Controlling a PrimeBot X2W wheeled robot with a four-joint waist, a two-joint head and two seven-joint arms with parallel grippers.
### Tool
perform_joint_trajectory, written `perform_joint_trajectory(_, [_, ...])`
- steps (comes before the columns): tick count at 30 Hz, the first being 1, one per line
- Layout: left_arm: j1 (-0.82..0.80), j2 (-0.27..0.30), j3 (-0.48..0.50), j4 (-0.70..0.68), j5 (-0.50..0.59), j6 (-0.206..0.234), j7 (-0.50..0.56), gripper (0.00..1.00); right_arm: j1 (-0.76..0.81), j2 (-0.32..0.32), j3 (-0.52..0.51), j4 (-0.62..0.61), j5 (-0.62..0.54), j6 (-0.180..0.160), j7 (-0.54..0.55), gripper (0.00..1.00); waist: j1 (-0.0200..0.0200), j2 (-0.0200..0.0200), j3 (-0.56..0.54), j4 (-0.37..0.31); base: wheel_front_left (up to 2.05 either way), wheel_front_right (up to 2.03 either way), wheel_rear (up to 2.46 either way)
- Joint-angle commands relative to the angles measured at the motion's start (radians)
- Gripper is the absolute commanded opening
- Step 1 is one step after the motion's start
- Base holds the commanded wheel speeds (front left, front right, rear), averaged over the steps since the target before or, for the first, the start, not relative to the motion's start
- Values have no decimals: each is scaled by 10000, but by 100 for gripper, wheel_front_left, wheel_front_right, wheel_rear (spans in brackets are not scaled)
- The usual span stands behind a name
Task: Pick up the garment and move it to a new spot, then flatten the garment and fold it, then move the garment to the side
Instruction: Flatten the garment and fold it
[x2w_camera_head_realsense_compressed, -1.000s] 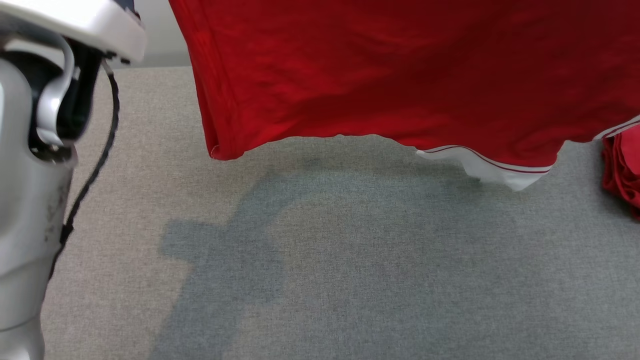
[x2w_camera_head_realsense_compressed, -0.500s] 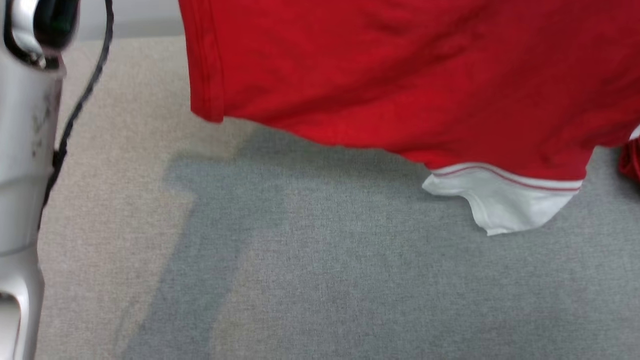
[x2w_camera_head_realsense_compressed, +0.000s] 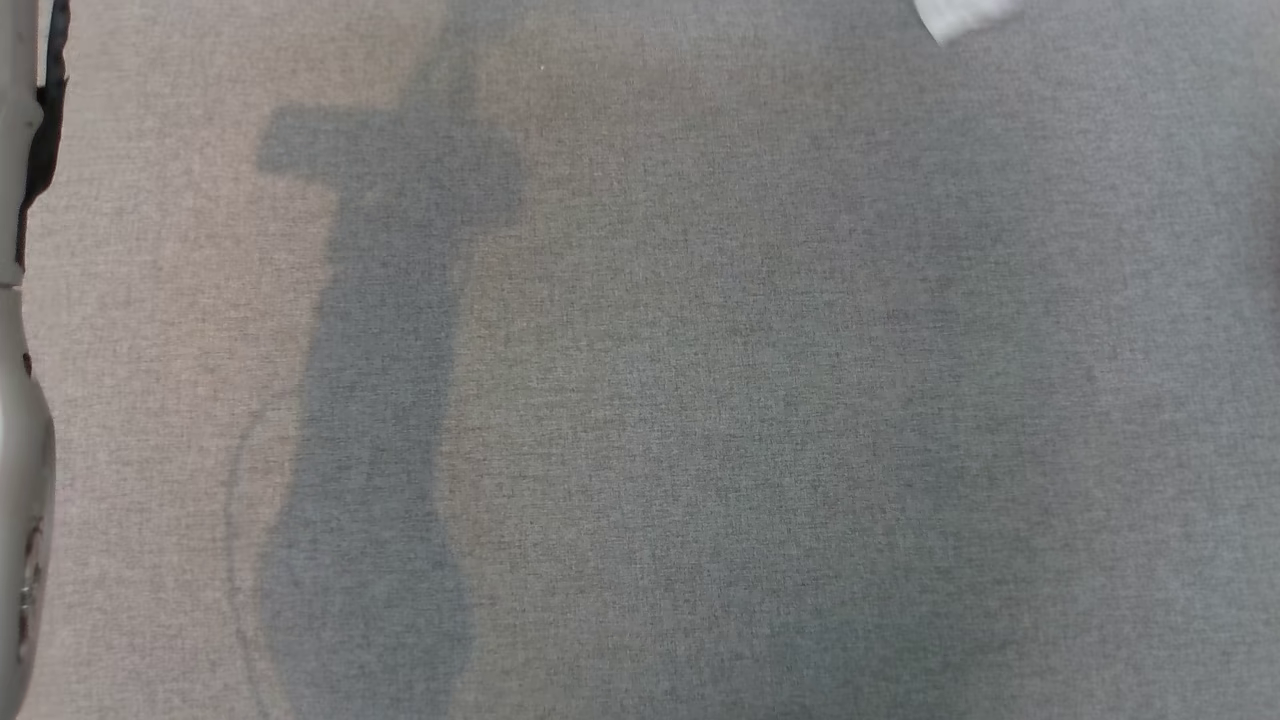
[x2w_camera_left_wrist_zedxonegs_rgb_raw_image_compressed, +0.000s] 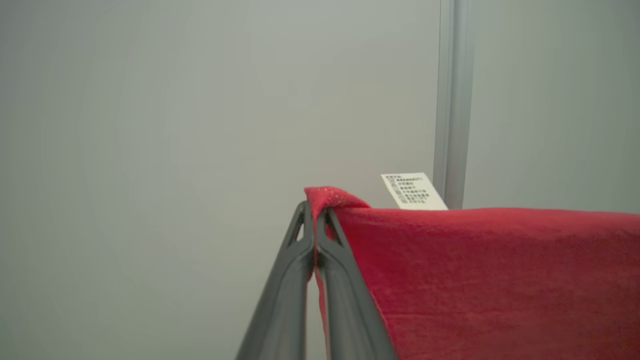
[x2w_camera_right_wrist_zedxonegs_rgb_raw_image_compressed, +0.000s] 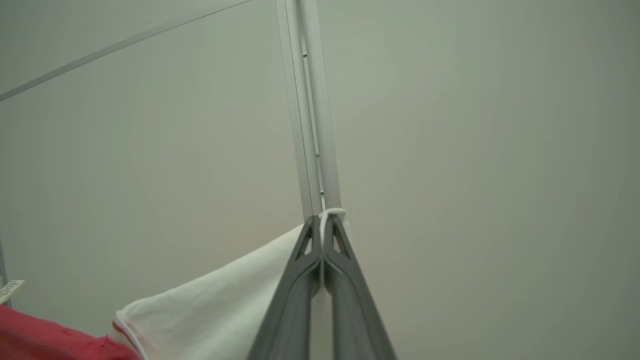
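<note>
The garment (x2w_camera_left_wrist_zedxonegs_rgb_raw_image_compressed: 490, 280) is red with white parts and hangs in the air between my two grippers. My left gripper (x2w_camera_left_wrist_zedxonegs_rgb_raw_image_compressed: 316, 209) is shut on a red edge of it, beside a small white care label (x2w_camera_left_wrist_zedxonegs_rgb_raw_image_compressed: 412, 191). My right gripper (x2w_camera_right_wrist_zedxonegs_rgb_raw_image_compressed: 323, 220) is shut on a white part of the garment (x2w_camera_right_wrist_zedxonegs_rgb_raw_image_compressed: 215, 315), with red cloth at the lower left of that view. In the head view a white tip of the garment (x2w_camera_head_realsense_compressed: 965, 15) shows at the top edge, above the grey table (x2w_camera_head_realsense_compressed: 700, 400).
My pale left forearm (x2w_camera_head_realsense_compressed: 15, 400) with a black cable runs down the left edge of the head view. Shadows lie across the grey cloth table. Behind both grippers is a plain pale wall with a metal post (x2w_camera_right_wrist_zedxonegs_rgb_raw_image_compressed: 312, 125).
The head view has tilted down: the red garment has slid up out of the picture, leaving only its white tip at the top. Both grips hold.
</note>
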Motion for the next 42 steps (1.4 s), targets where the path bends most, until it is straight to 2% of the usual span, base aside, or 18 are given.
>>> perform_joint_trajectory(1, [-1, -71, -12, 187, -13, -30, -41, 0, 43, 72, 102, 201, 26, 1, 87, 0, 0, -1, 35, -25, 0, 0, 0])
perform_joint_trajectory(7, [386, -565, 20, 2266, -369, -352, -465, 0, 558, 1073, 1109, 1825, 413, 1, 207, 0, 0, -1, 180, -19, 0, 0, 0])
perform_joint_trajectory(14, [1328, -1128, 151, 3716, -848, -431, -687, 0, 1575, 1670, 1637, 2858, 1192, 3, 149, 0, 0, -1, 530, 38, 0, 0, 0])
perform_joint_trajectory(19, [2118, -1304, 185, 3960, -1110, -663, -1109, 0, 2636, 1657, 1905, 2281, 2118, 3, -285, 0, 0, -1, 587, 28, 0, 0, 0])
perform_joint_trajectory(25, [3845, -1322, 139, 3893, -1066, -792, -1659, 0, 4953, 1130, 2707, 1137, 2954, 3, -789, 0, 0, -1, 164, -116, 0, 0, 0])
perform_joint_trajectory(28, [4937, -1204, 397, 3068, -1059, -803, -1716, 0, 6271, 771, 2962, 449, 3136, 3, -919, 0, 0, -1, -78, -127, 0, 0, 0])
perform_joint_trajectory(32, [7023, -1099, 909, 1252, -731, -653, -1715, 0, 8145, 453, 2288, -1018, 2758, 3, -942, 0, 0, -1, -363, -161, 0, 0, 0])
perform_joint_trajectory(35, [8592, -983, 1388, -401, -355, -678, -1717, 0, 9710, 459, 1513, -2201, 2201, 3, -945, 0, 0, -1, -642, -211, 0, 0, 0])
perform_joint_trajectory(36, [8592, -983, 1388, -401, -355, -678, -1717, 0, 9710, 459, 1513, -2201, 2201, 3, -945, 0, 0, -1, -642, -211, 0, 0, 0])
perform_joint_trajectory(38, [10264, -916, 1675, -1808, 90, -721, -1717, 0, 11112, 580, 875, -3218, 1673, 3, -945, 0, 0, -1, -939, -347, 0, 0, 0])
perform_joint_trajectory(39, [10264, -916, 1675, -1808, 90, -721, -1717, 0, 11112, 580, 875, -3218, 1673, 3, -945, 0, 0, -1, -939, -347, 0, 0, 0])
perform_joint_trajectory(42, [11570, -922, 1909, -2902, 337, -646, -1719, 0, 12359, 634, 553, -3907, 1284, 3, -946, 0, 0, -1, -1327, -411, 0, 0, 0])
